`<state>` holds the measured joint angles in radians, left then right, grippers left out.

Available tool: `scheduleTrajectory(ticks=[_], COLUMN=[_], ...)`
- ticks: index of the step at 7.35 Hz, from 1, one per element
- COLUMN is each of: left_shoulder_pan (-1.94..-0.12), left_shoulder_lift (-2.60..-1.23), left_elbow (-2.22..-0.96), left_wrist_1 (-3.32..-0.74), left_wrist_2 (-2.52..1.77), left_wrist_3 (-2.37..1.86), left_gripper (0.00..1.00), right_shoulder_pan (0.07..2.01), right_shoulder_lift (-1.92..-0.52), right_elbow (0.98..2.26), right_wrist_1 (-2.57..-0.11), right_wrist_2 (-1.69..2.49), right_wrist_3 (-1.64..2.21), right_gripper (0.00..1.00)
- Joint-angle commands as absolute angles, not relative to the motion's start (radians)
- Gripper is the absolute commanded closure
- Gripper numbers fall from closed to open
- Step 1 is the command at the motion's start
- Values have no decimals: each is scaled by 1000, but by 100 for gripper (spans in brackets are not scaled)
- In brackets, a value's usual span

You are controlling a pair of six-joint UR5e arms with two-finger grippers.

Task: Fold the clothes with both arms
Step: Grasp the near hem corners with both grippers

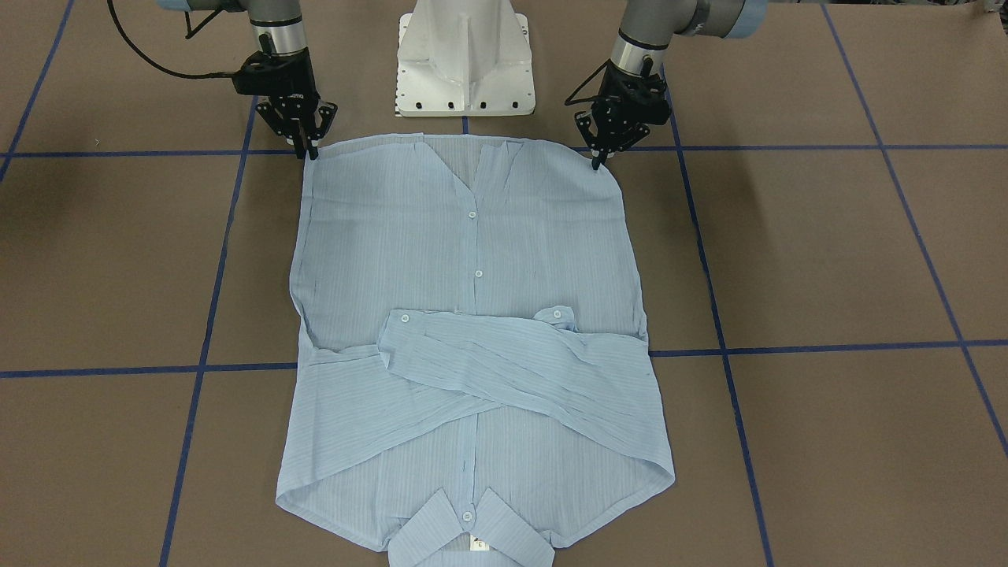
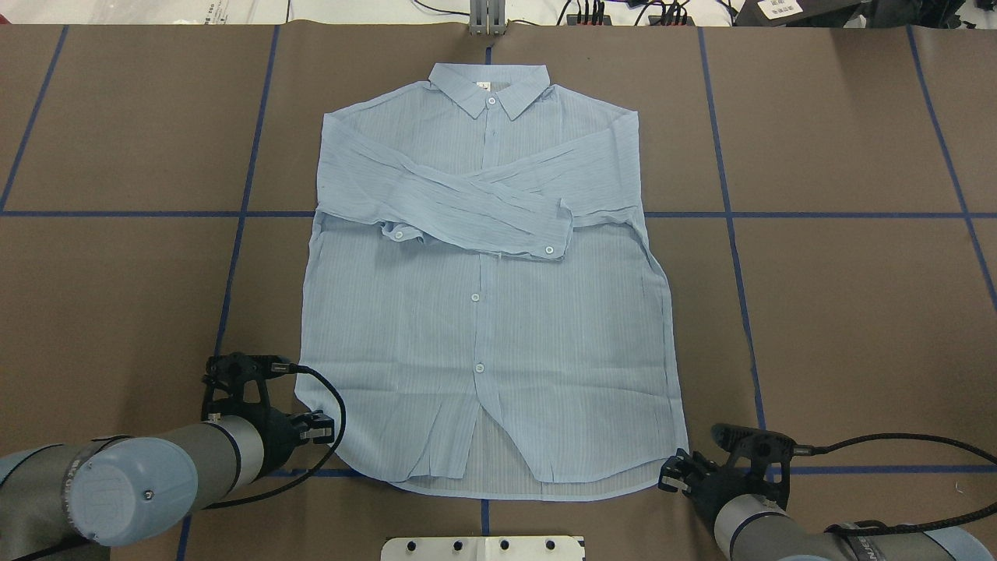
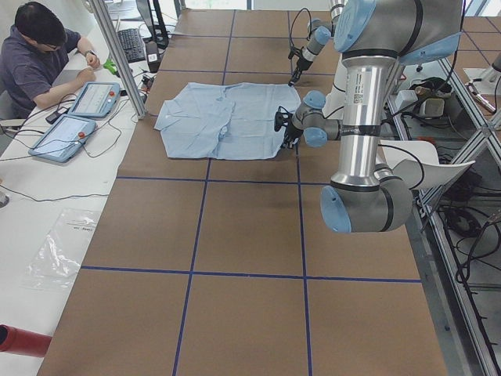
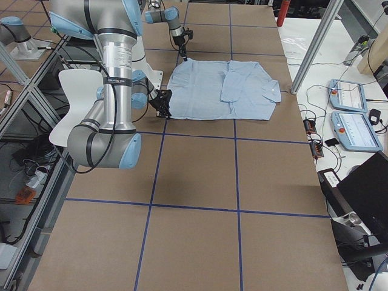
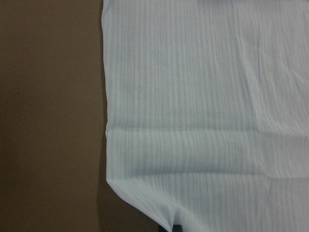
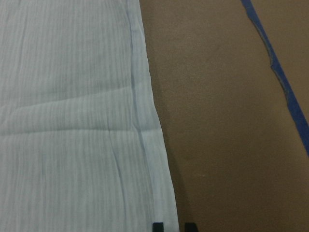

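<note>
blue shirt (image 2: 436,327) flat, sleeves crossed; left gripper (image 1: 600,161), right gripper (image 1: 309,151) at hem corners, left closed, right still closing.

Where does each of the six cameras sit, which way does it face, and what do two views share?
Front-facing: across the table, facing the robot; shirt, left end effector at picture's right, right end effector at left.
Overhead: behind the robot, looking forward and down; left arm bottom-left, right arm bottom-right.
Exterior left: table's end; left arm near.
Exterior right: opposite end; right arm near.
Left wrist: down on the shirt's corner; two fingertips.
Right wrist: down on the shirt's edge; two fingertips.
Shared: front-facing and overhead both show the crossed sleeves.
</note>
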<state>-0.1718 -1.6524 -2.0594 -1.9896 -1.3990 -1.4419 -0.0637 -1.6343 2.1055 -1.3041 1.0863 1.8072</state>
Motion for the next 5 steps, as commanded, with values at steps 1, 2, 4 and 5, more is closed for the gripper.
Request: scheduleTrajectory(ticks=[1,2,4,5], left_shoulder_pan=[-172,-172,-173,-175], left_shoulder_lift=[-1654,-1654,-1651,-1644], left_elbow=[-2060,-2062,-2091,-2141], left_wrist_1=[-1990,-1990,-1988,-1985], left_wrist_2=[-1399,-1399,-1408,-1411], left_wrist_3=[-1442,-1442,-1437,-1433], left_gripper=[100,100,100,100], right_shoulder_pan=[-64,-63,-25,0], right_shoulder_lift=[-1632,-1617,-1621,-1637], right_elbow=[2108,2108,2166,2239], right_wrist_1=[-1304,-1305,-1322,-1337], right_wrist_2=[1086,1086,1107,1142], right_wrist_3=[1807,1806,1774,1690], right_gripper=[100,100,100,100])
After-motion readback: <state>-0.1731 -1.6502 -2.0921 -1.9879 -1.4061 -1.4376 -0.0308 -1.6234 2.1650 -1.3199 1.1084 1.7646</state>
